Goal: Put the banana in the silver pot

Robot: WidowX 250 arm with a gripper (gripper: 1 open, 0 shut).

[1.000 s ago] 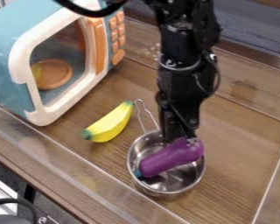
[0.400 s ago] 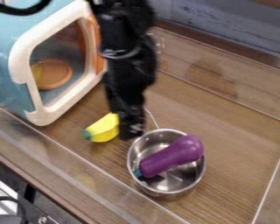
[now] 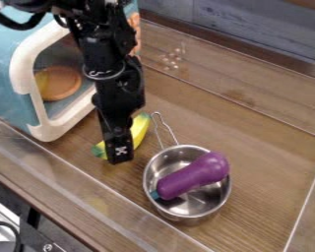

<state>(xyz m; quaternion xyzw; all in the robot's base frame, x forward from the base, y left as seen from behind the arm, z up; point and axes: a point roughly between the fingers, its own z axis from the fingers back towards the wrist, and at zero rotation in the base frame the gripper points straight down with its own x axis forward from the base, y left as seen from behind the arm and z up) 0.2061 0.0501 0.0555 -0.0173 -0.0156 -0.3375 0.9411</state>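
Note:
The yellow banana [image 3: 139, 129] lies on the wooden table just left of the silver pot [image 3: 216, 204]. My gripper [image 3: 118, 150] has come down on the banana's lower left half, and its black fingers hide the middle of the fruit. The jaws look open, and the banana still rests on the table. A tip shows on each side of the fingers. A purple eggplant [image 3: 195, 175] lies inside the pot, leaning on its rim. The pot's thin wire handle [image 3: 161, 131] points back toward the banana.
A blue and white toy microwave [image 3: 42, 74] with its door closed stands at the left, close behind the arm. The table's front edge [image 3: 68, 212] runs diagonally below the pot. A grey wall borders the far side.
The gripper let go of the eggplant in the pot, rose, swung left and came down over the banana. The eggplant stays in the pot.

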